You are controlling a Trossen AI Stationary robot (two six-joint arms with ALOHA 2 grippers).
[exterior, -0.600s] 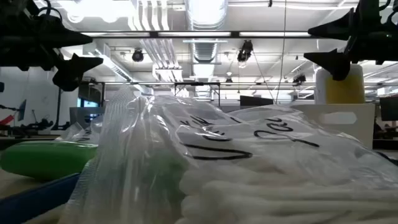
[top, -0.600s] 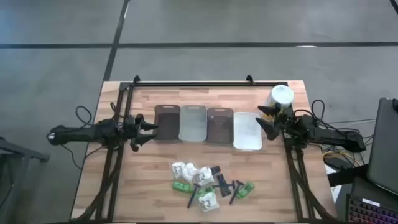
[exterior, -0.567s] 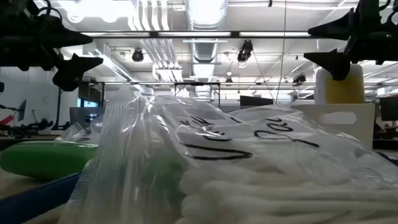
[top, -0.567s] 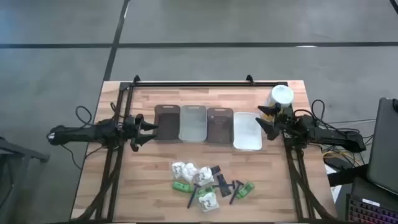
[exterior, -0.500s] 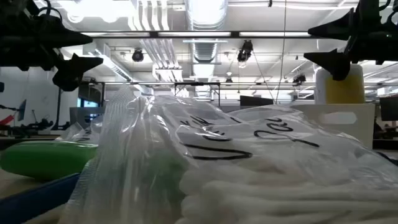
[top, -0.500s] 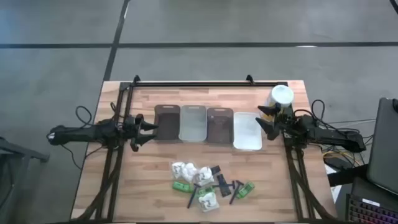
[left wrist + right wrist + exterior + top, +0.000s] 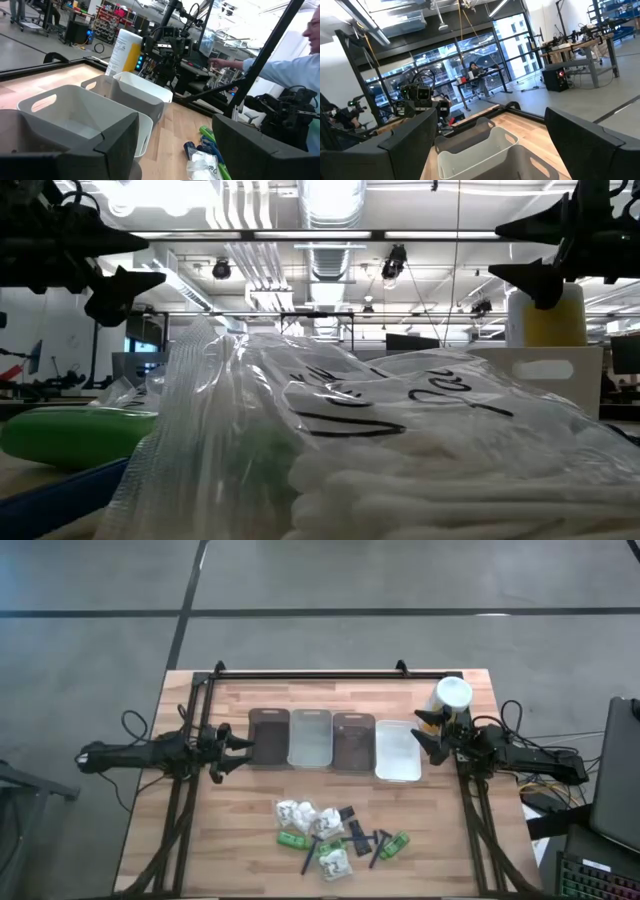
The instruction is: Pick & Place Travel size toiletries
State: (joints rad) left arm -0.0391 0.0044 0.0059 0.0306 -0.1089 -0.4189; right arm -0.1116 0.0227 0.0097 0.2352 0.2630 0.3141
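Both jaws agape; wrinkly packets (image 7: 302, 812).

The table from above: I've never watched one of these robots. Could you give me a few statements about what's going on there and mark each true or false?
1. Four trays stand in a row between the two arms. True.
2. The left gripper is holding a green tube. False: it is open and empty, beside the leftmost tray.
3. The toiletries lie in a loose pile on the wood, outside the trays. True.
4. The yellow bottle stands beside the left arm. False: it stands by the right gripper.
5. The right gripper is open. True.
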